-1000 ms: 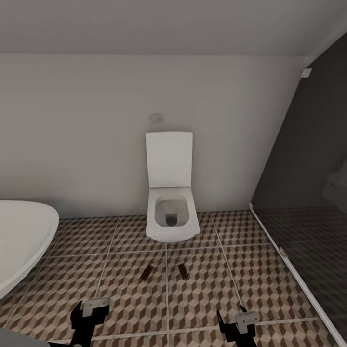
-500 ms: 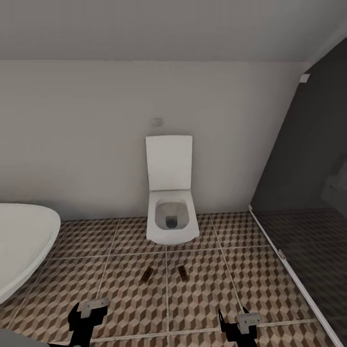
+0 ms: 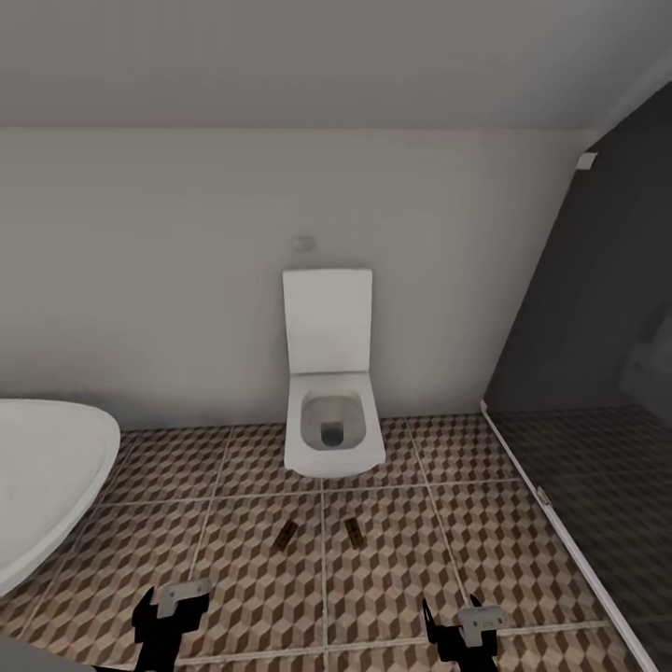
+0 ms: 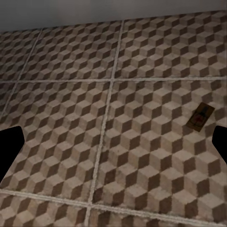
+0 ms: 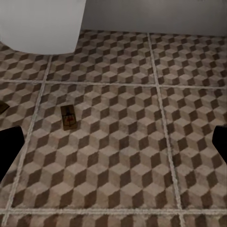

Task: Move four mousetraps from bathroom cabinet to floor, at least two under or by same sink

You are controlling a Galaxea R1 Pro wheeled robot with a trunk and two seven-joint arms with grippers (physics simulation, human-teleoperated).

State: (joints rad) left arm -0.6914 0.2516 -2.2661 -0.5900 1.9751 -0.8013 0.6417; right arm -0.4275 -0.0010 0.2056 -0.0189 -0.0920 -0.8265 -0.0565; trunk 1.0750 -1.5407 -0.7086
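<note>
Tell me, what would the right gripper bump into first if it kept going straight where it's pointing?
Probably just the bathroom floor, the cube-patterned brown and beige tiles. The right gripper points down at bare tile, with the small brown wooden mousetrap off to one side. Depth is hard to judge.

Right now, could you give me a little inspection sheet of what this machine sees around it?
Surface: bathroom floor, cube-pattern tiles, pale grout.
Job's things: two mousetraps lie flat on the floor in front of the toilet, left mousetrap and right mousetrap, apart from each other.
Clutter: nothing seen.
Grippers: left gripper and right gripper low over the tiles, both open and empty.
Cables: nothing seen.
Surroundings: white basin at left, plain wall, dark glass partition at right.
</note>
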